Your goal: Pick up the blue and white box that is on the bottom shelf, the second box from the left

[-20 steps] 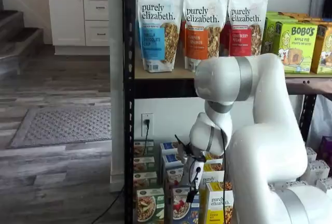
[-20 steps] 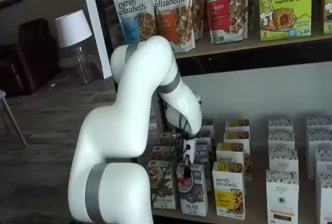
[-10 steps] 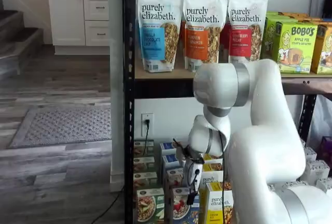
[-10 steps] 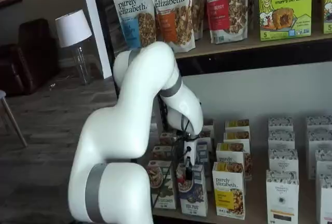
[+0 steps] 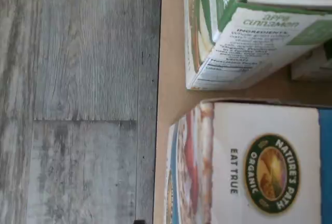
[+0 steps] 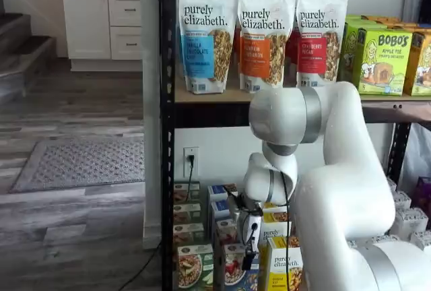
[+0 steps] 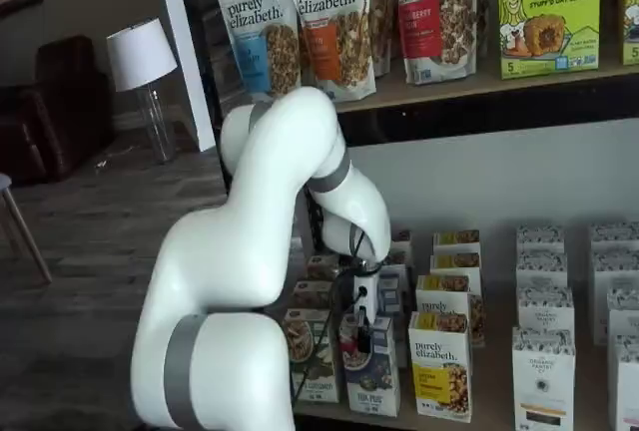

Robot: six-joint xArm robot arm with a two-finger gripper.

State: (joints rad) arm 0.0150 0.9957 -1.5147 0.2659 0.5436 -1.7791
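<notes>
The blue and white box stands in the front row of the bottom shelf [image 7: 491, 397] in both shelf views [image 6: 231, 268] [image 7: 371, 379]; it pictures a bowl with red berries. The wrist view shows its white top [image 5: 270, 156] with a round "Nature's Path" logo, close below the camera. My gripper [image 6: 248, 257] [image 7: 362, 336] hangs in front of the box, and its black fingers overlap the box's upper edge. The fingers show side-on, so no gap can be judged. No box is lifted.
A green-and-white carton [image 6: 194, 265] [image 7: 311, 356] [image 5: 244, 32] stands beside the box on one side and a yellow "purely elizabeth" carton [image 6: 285, 269] [image 7: 440, 365] on the other. More cartons fill the rows behind. Tall granola bags [image 6: 259, 35] stand on the level above. My white arm [image 6: 337, 170] fills the foreground.
My arm has sunk a little and the gripper has come down in front of the blue and white box. The cartons have not moved.
</notes>
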